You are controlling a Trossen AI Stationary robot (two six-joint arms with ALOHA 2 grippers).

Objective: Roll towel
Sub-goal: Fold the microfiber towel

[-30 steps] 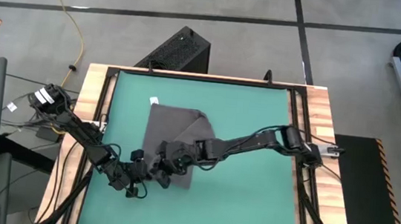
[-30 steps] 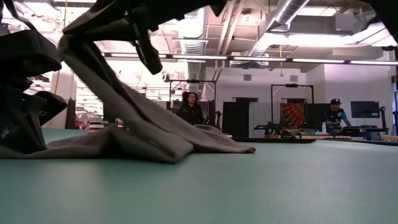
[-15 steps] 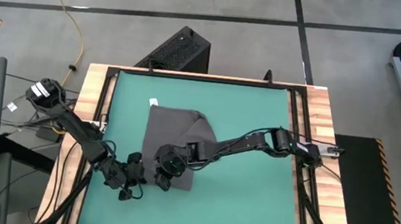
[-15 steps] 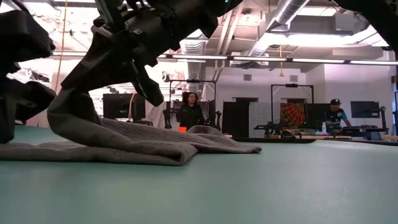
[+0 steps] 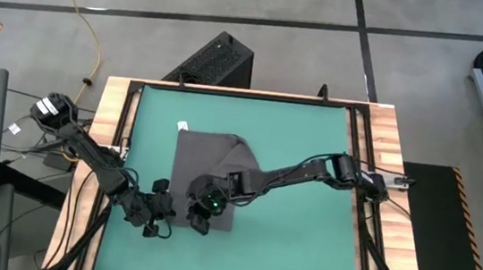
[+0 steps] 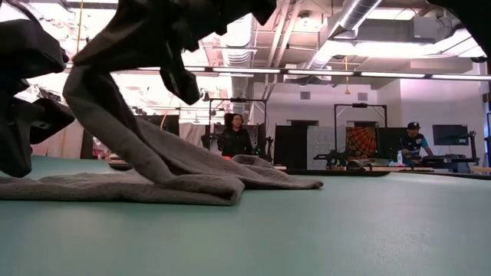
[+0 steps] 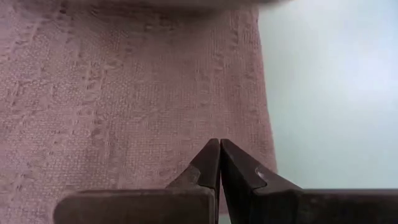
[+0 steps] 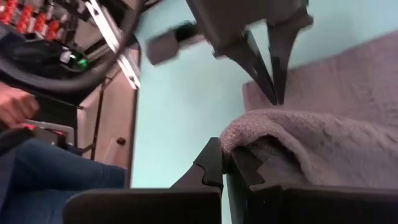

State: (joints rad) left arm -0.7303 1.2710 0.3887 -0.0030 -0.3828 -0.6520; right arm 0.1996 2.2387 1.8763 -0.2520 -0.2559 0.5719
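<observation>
Setting: green mat (image 5: pixel 311 160) covering a wood-edged tabletop (image 5: pixel 385 141) in a workshop; the low view looks past it to desks, screens and two people far back in the room.

Towel position: the towel (image 5: pixel 207 158) lies on the left-centre of the mat, mostly flat, its small white tag (image 5: pixel 184 126) at the far left corner.

Towel shape: one near corner is drawn up off the mat; in the low view the cloth (image 6: pixel 153 153) rises in a steep ridge from the flat part to the arm above it.

Right end effector: the right end effector (image 5: pixel 202 210) is at the towel's near edge, its fingers pressed together on a fold of the cloth; the right wrist view shows the grey fold (image 8: pixel 298 140) bunched just over the closed fingertips (image 8: pixel 214 158).

Left end effector: the left end effector (image 5: pixel 161 212) sits just off the towel's near left corner, pressed together with nothing between its tips; the left wrist view shows the closed tips (image 7: pixel 219 163) low over the weave, beside the towel's edge.

Done so far: an edge has been lifted and started over, so at most a first fold exists. No tube of cloth is visible anywhere.

Left to do: judged from these views, nearly all of the rolling remains. The raised edge has to be turned over onto the flat part and wound across the rest of the towel.

Stage estimate: early, likely the opening turn.
</observation>
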